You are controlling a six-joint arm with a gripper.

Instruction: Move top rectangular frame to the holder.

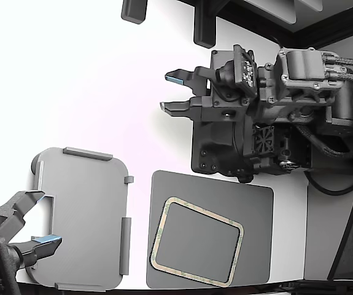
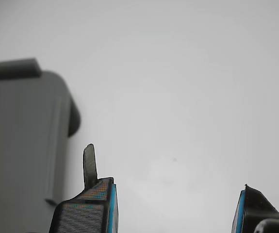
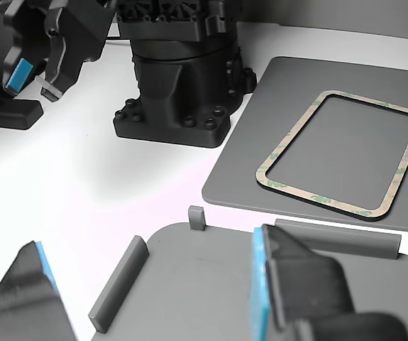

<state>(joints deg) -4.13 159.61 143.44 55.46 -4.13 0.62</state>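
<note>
Your gripper (image 2: 175,208) has its jaws apart, empty, beside the holder (image 1: 81,218). Rectangular frame (image 1: 197,241) lies flat on the dark mat (image 1: 259,209) near the tabletop's (image 1: 90,92) front edge.

Tan, green-patched frame (image 1: 196,241); grey holder (image 1: 81,218)

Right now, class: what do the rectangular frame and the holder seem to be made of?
Frame: probably thin card or adhesive-backed sheet; flat, matte tan with faint green blotches.
Holder: likely moulded or printed plastic; uniform matte light grey with raised darker edge tabs.
Neither can be confirmed from looks alone.
</note>
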